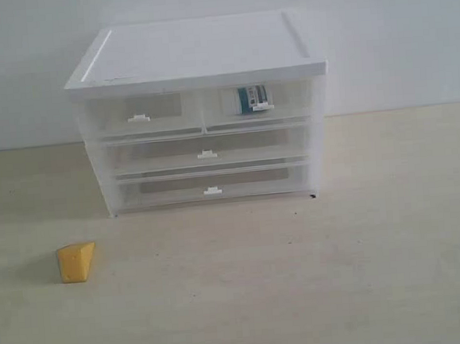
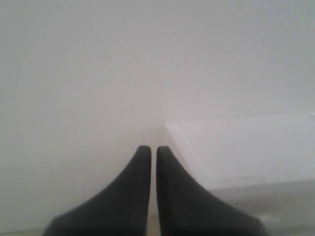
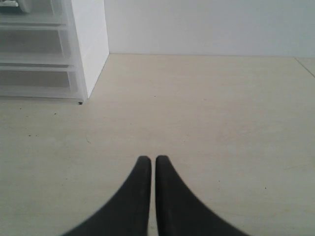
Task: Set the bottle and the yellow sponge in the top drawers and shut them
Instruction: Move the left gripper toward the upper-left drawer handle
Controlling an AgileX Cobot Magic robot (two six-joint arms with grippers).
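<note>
At the back of the counter (image 1: 381, 272), in the exterior view, a white drawer cabinet (image 1: 197, 51) is standing with all its drawer fronts sitting flush. The top drawers are lying side by side. The right top drawer (image 1: 284, 100) is holding the bottle (image 1: 250, 99), which is showing through the translucent front behind the tab handle. Print on its teal label is too small to read. The left top drawer (image 1: 138, 115) is beside it. The yellow sponge (image 1: 77, 262) is lying on the counter, well apart from the cabinet, off its front left corner.

Left wrist view: the left gripper (image 2: 153, 150) is holding its fingers together, gripping nothing, near the cabinet top.

Right wrist view: the right gripper (image 3: 150, 160) is likewise keeping fingers together above the counter.
</note>
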